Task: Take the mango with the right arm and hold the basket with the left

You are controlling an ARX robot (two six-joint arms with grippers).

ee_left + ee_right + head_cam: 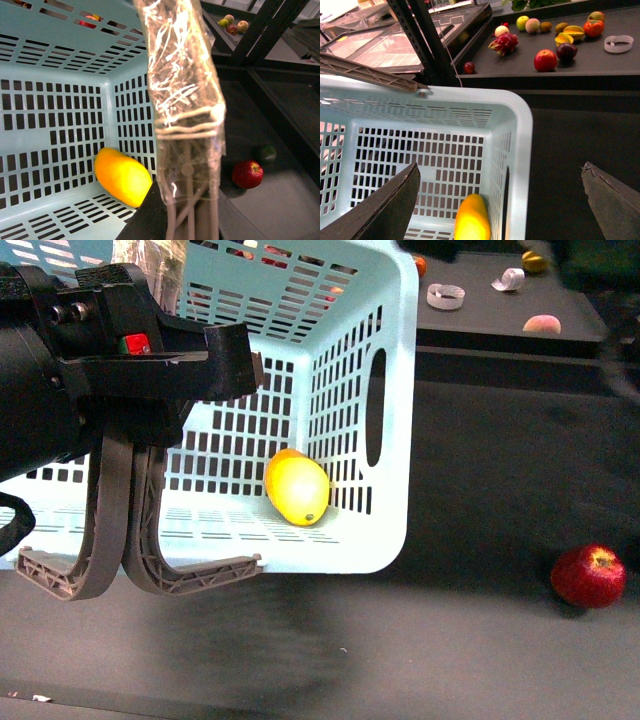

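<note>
Front view first: the light-blue plastic basket with slotted walls (395, 390) fills the left half of the scene, its open top toward the camera and an oval side hole in its right wall. The small, plain yellow oval mango (297, 488) lies inside on the basket floor, tucked into the corner just beside that wall.

The left claw (125, 430) is clamped on the two grey-brown swing handles (105, 530), which droop from it over the near rim. In the left wrist view a plastic-wrapped finger (185, 90) runs along those handle bars, with the mango (122, 176) just beyond.

The right wrist view looks down on the basket's corner. The right claw (500, 165) hangs above it, its two dark fingers (390, 210) spread wide apart and clear of the mango (472, 220) below.

A round red apple (588, 576) sits on the dark surface (480, 490), well to the right of the basket. On a raised ledge behind lie a roll of tape (445, 296) and more fruit.
</note>
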